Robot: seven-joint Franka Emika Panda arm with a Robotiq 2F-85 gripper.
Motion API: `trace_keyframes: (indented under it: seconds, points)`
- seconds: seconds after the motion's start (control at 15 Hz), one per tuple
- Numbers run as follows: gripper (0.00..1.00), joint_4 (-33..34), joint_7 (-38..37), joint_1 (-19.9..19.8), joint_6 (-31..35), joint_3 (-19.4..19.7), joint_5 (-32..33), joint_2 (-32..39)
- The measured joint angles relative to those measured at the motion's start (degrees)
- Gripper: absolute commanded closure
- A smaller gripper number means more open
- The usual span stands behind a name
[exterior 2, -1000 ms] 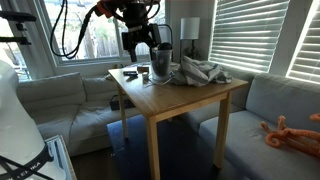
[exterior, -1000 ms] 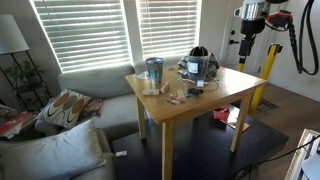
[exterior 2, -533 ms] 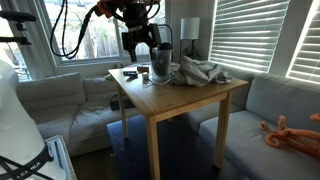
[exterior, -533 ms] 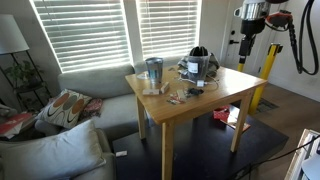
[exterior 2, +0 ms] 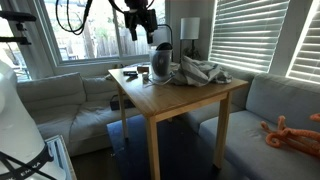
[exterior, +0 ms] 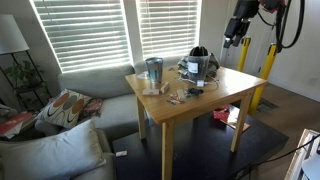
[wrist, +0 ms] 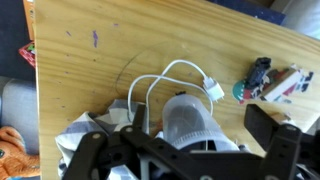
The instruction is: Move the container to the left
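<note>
The container (exterior: pixel 198 64) is a translucent bluish-grey jar with a dark top, standing at the table's far side beside a crumpled grey cloth (exterior 2: pixel 200 72). It also shows in an exterior view (exterior 2: pixel 160 62). In the wrist view I look down on its side and rounded base (wrist: pixel 190 115). My gripper (wrist: pixel 182 148) is open, its dark fingers spread wide to either side of the jar, and it holds nothing. In both exterior views the gripper (exterior: pixel 233 30) (exterior 2: pixel 143 18) hangs well above the jar without touching it.
A slimmer clear-grey cylinder (exterior: pixel 153 71) stands at the other end of the wooden table (exterior: pixel 215 98). A white cable with a plug (wrist: pixel 213 90) and small objects (wrist: pixel 265 78) lie by the jar. A sofa (exterior: pixel 90 85) and blinds surround the table.
The gripper has risen from beside the jar's top to well above it. The jar has not moved.
</note>
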State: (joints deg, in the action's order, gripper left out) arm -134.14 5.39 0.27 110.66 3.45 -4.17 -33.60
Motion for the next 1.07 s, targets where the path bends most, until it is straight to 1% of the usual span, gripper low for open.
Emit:
trace_keyframes:
  seconds: [0.2,0.47,0.73,1.07]
  points:
    - [0.00,3.2,-3.8,-0.1,1.9,0.4,-4.8,2.2]
    - [0.00,5.0,-6.4,-0.2,4.2,1.4,-9.0,6.8]
    - [0.00,6.3,-9.9,-0.2,4.7,1.1,-10.7,12.0]
    - [0.00,8.1,-16.0,-0.3,4.6,0.0,-10.8,16.9]
